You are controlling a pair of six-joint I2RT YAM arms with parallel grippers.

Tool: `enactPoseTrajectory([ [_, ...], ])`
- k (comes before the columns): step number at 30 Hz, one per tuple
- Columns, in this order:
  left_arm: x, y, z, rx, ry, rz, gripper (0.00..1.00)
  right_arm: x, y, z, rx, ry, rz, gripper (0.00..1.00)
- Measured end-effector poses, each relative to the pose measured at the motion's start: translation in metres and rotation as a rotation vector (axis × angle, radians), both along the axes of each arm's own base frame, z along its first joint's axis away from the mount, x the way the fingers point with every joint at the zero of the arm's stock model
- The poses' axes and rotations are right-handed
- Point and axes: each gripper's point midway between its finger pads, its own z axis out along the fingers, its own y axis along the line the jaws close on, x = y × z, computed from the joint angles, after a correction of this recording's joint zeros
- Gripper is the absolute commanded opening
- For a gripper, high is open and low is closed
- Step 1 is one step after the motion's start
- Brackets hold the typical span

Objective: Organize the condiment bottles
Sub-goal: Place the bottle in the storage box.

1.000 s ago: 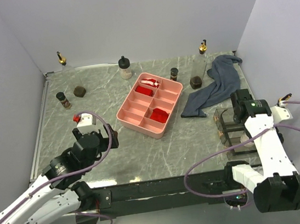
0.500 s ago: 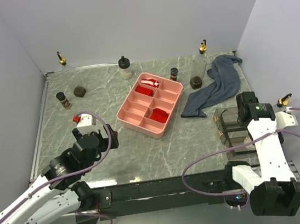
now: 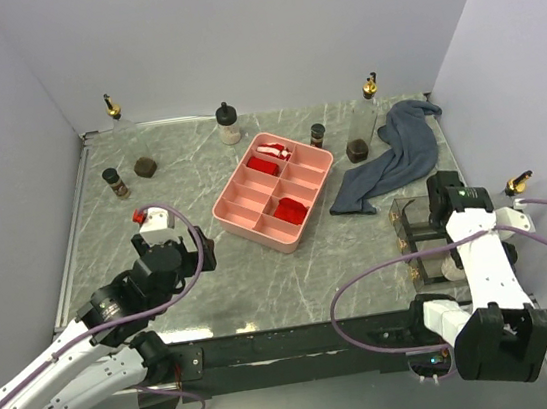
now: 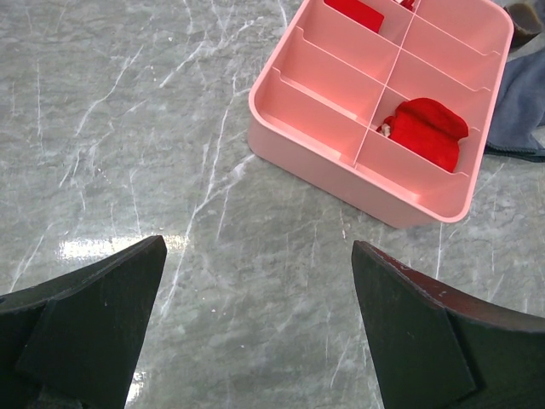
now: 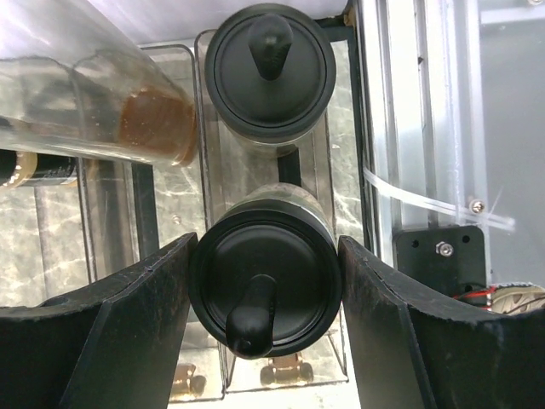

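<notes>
Left hand (image 4: pixel 257 256), spread wide and empty, hovered over bare counter (image 4: pixel 128 102) just left of the pink tray (image 4: pixel 324 162), unmoved over the last second. Five loose bottles, among them a cream one (image 3: pixel 229 125) and a tall gold-spouted one (image 3: pixel 369 101), stood behind the tray, untouched. Well right of the tray, the right arm had shifted slightly above the clear rack (image 3: pixel 414 236). Right hand (image 5: pixel 266 256) was pressed against both sides of a black-capped bottle (image 5: pixel 264 285) standing in a rack slot, directly between its fingers. Another capped bottle (image 5: pixel 271 68) sat in the slot beyond. Judgement: seating was nearly done, and release was due.
</notes>
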Motion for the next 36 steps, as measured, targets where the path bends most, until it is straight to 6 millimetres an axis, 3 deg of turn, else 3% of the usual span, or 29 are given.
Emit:
enactPoseTrajectory([
  [4,0.000,0.000,0.000,-0.002,-0.001,0.000,0.97,0.001,-0.001,-0.008,-0.001,0.004,-0.001,0.15],
  [8,0.000,0.000,0.001,-0.002,-0.002,0.000,0.97,0.003,-0.002,-0.016,-0.004,0.003,0.000,0.47],
  [17,0.000,0.000,0.001,-0.002,-0.002,0.001,0.97,0.006,-0.005,-0.026,-0.016,0.002,0.015,0.96],
  [19,0.000,0.000,0.001,-0.002,-0.002,0.001,0.97,0.005,-0.007,-0.023,-0.027,0.005,0.009,1.00],
  [30,-0.003,0.002,0.006,-0.024,-0.020,-0.004,0.97,0.012,-0.006,0.012,-0.047,-0.128,0.043,1.00],
  [36,-0.005,0.001,0.008,-0.034,-0.026,-0.012,0.97,0.019,0.001,0.033,-0.036,-0.238,0.150,0.99],
])
